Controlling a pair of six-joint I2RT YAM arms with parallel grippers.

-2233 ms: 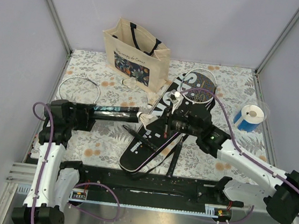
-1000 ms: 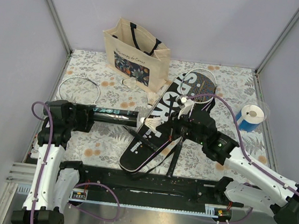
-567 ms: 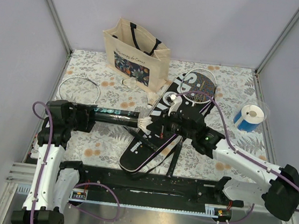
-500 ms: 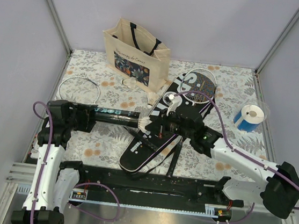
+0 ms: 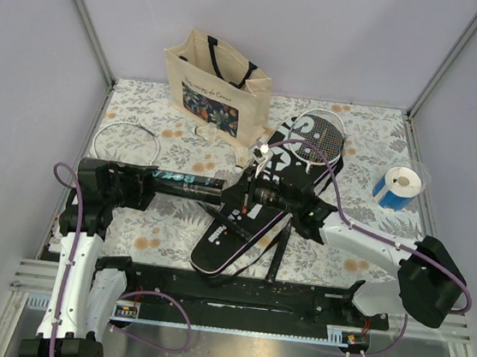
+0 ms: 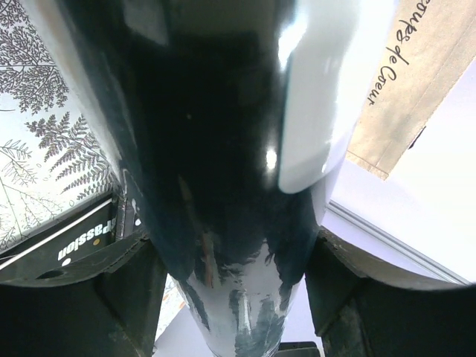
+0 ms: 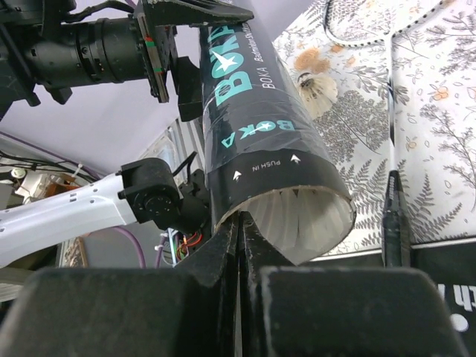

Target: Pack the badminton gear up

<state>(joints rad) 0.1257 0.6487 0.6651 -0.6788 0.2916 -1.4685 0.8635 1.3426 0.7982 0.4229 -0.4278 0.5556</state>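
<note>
clamping the black tube [image 5: 188,185] level, the left hand [image 5: 144,187] presented its mouth; the right hand [image 7: 238,223], pressed together, apparently nudged a shuttlecock [image 7: 297,217] inside.

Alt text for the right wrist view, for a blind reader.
A black tube lettered BOKA faces the camera, its open mouth showing a white feather shuttlecock inside, with the right end effector shut at the rim. The left end effector grips the far end; another shuttlecock lies on the floral table.
</note>
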